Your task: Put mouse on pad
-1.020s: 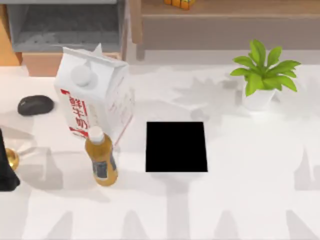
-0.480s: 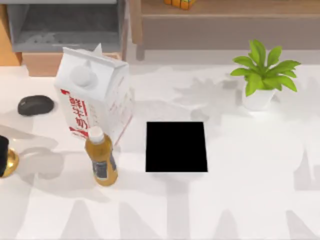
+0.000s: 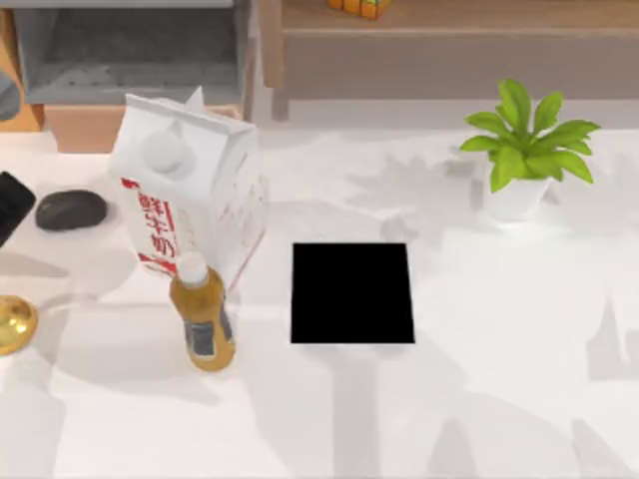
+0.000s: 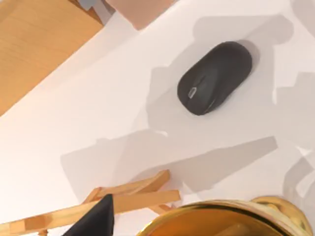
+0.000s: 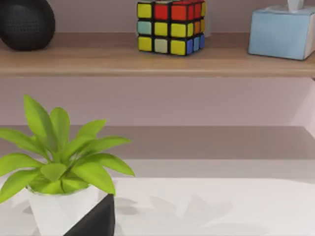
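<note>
White tabletop spreads under the overhead camera, with wooden furniture along its far edge. On it, close to the left edge, the mouse [image 3: 71, 210] lies flat, a dark domed oval; the left wrist view shows it [image 4: 214, 77] on bare white surface, touching nothing. Just left of it, at the very edge of the top view, a dark piece of the left gripper [image 3: 12, 205] pokes in; whether its jaws are spread or pressed together cannot be told. Right of the mouse stands a tall milk carton [image 3: 190, 190], and in front of that carton an upright amber bottle [image 3: 202, 314] with a white cap. A gold round object [image 3: 15, 323] sits at the left edge, nearer the camera than the mouse, and its rim [image 4: 221, 219] fills the foreground of the left wrist view. The pad [image 3: 351, 292], a flat black near-square, lies near the table's middle, well apart from the mouse, with carton and bottle between them. A potted plant [image 3: 524, 150] stands toward the right. From the right wrist camera, the plant [image 5: 56, 169] is close, with a colour cube [image 5: 170, 25] and a blue tissue box [image 5: 283, 30] on a shelf behind it.
</note>
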Available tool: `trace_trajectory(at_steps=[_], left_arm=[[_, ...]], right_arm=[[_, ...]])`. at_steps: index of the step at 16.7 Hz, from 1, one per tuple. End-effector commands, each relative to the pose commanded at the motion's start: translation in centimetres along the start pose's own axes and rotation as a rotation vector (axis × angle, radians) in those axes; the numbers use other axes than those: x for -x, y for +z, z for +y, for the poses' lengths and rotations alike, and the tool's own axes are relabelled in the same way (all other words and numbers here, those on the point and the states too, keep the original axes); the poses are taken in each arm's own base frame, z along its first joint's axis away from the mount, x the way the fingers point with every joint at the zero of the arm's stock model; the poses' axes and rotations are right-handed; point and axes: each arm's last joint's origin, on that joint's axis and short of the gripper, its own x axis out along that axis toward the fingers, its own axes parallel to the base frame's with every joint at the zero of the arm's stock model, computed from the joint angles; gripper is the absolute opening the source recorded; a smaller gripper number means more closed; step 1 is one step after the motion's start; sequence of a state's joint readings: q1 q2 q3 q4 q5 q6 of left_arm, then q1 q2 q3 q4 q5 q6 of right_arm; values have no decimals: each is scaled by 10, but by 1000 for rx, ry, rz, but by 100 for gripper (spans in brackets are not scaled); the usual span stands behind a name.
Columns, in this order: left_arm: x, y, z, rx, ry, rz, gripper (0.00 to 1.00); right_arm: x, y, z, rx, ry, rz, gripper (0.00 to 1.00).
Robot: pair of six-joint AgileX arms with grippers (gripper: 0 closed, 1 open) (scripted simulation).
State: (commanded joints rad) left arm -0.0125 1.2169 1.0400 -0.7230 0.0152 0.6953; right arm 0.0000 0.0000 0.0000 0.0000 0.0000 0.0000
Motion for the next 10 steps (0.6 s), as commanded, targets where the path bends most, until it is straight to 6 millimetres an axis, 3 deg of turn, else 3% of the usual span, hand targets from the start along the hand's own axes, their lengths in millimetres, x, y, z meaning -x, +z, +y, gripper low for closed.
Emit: trace_trajectory(at_steps=[4,10], left_arm=[[-32,37,23,-201,-139,108,100],[-129,87,52,-506,-400,261,100]], right_arm=[[0,0,0,0,0,0,100],[0,0,0,0,0,0,100]])
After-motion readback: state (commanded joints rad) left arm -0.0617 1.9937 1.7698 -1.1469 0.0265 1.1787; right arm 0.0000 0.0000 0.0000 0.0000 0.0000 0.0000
